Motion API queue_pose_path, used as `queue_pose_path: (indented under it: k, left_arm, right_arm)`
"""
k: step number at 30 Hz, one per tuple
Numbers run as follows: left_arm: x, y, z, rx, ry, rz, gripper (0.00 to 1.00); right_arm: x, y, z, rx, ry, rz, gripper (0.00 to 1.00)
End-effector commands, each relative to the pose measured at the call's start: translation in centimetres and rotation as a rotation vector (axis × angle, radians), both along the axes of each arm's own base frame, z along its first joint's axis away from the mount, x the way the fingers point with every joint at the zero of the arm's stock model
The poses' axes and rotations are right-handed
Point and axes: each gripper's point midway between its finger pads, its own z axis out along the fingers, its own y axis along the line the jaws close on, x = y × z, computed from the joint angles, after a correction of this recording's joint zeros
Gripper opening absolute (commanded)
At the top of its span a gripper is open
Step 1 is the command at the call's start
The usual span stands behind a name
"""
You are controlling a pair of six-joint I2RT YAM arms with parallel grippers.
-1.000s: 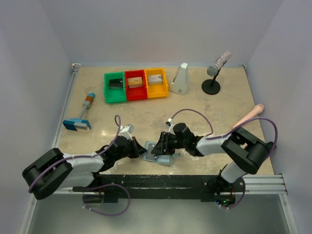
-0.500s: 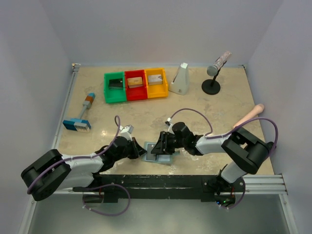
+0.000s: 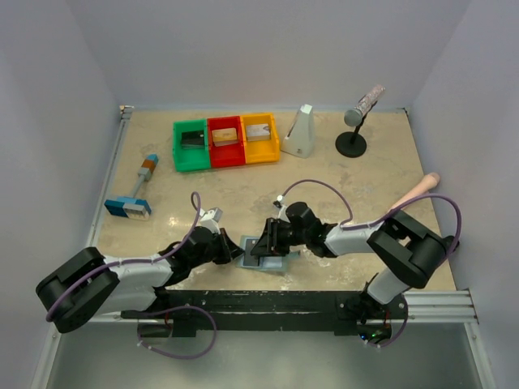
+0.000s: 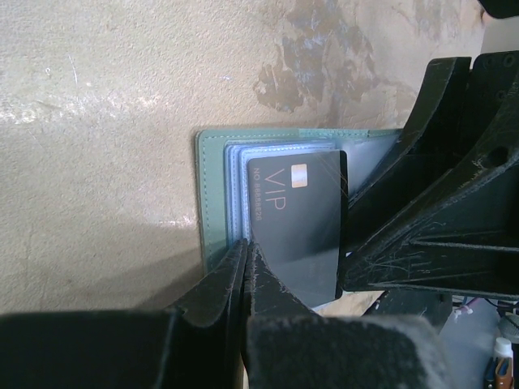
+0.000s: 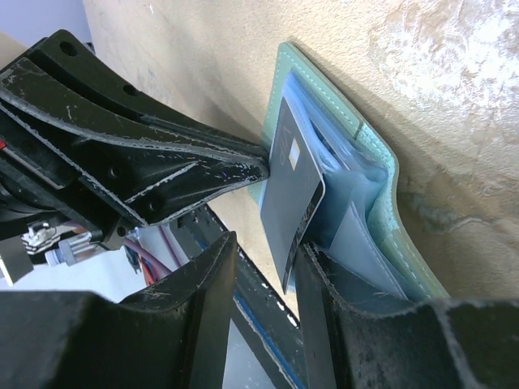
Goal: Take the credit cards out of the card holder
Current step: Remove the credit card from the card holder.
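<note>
**Black Card Lifting Out of the Open Card Holder**

The card holder (image 4: 212, 203) is lying open on the table (image 3: 365, 186), close to the near edge and between the two arms. A black credit card (image 4: 300, 227) marked "VIP" is lying across the pale blue pockets (image 5: 357, 231), with its free edge rising off the holder's face.

The left gripper (image 4: 246, 247) is resting its tip on the holder right at the card's left edge. Its jaws are fully closed, with nothing between them.

The right gripper (image 5: 268, 253) is reaching in from the opposite side. Its jaws are standing apart, one on either side of the card's raised edge, and a gap is showing between them. One finger (image 5: 324, 292) is lying right against the card. Whether the other is touching it cannot be told.

Toward the far side of the table, a green bin (image 3: 190, 162), a red bin (image 3: 227, 158) and a yellow bin (image 3: 261, 154) are sitting in a row. Each is holding a small flat piece too small to identify. A blue-headed brush (image 3: 138, 188) is lying well off to the left.
</note>
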Motion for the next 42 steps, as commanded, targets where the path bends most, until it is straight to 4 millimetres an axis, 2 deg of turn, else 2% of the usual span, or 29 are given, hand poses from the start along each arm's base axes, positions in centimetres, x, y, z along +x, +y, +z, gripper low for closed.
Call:
queue_pose_path:
  k: [1, 23, 42]
  left_arm:
    - [-2.1, 1.1, -2.4, 0.082, 0.082, -0.036, 0.0]
    - [-2.3, 3.3, -4.3, 0.168, 0.089, 0.013, 0.0]
    - [-2.5, 3.5, -5.0, 0.189, 0.099, 0.009, 0.0]
  right_arm:
    - [0.2, 1.3, 2.9, 0.099, -0.088, 0.026, 0.38]
    - [-0.4, -0.6, 2.8, 0.067, -0.106, -0.007, 0.35]
    - [-0.8, -1.5, 2.8, 0.046, -0.12, -0.016, 0.33]
